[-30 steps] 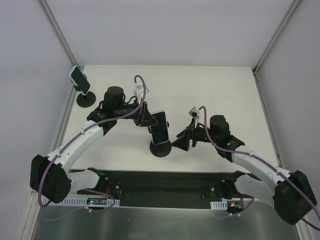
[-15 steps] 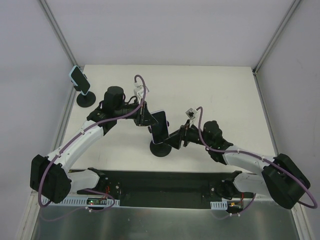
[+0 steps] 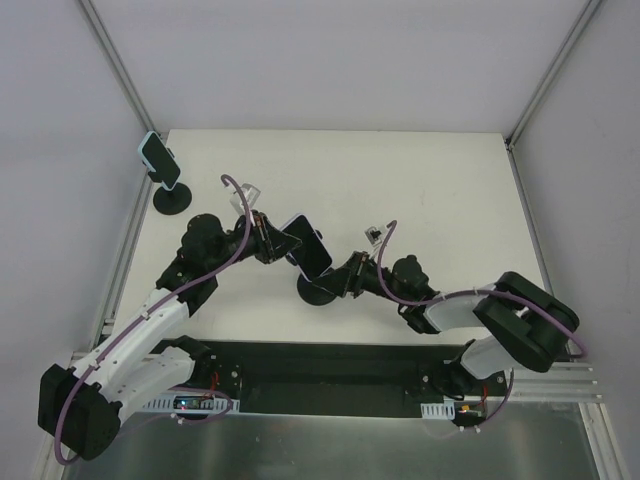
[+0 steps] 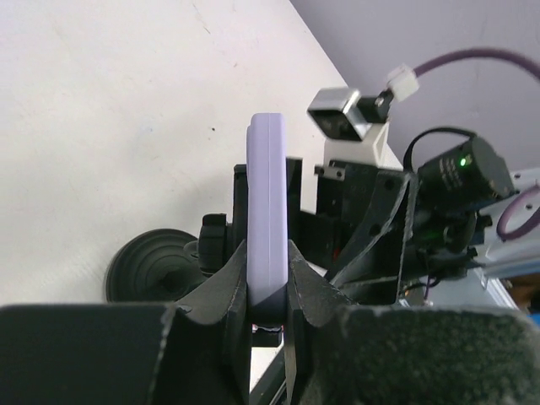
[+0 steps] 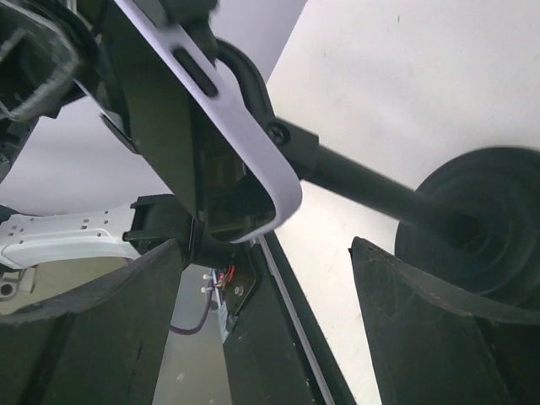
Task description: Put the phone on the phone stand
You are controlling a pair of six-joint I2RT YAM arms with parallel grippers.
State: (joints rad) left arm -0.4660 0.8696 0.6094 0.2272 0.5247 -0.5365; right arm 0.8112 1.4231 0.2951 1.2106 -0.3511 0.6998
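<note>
Pale grey walls enclosed a white matte table (image 3: 430, 180). Near its middle, the slim lavender phone (image 3: 307, 247) was clamped edge-on and tilted between the black fingers of the left gripper (image 4: 270, 283), at the top of the black phone stand (image 3: 318, 291). The stand's thin stem was flanked by the right gripper (image 3: 345, 280), its jaws spread wide. At the far left, another phone (image 3: 158, 158) was carried by a second stand (image 3: 172, 197). Both arms were stretched low and inward.

Lavender phone (image 4: 267, 228), black stand (image 3: 318, 291), white table (image 3: 450, 190)
</note>
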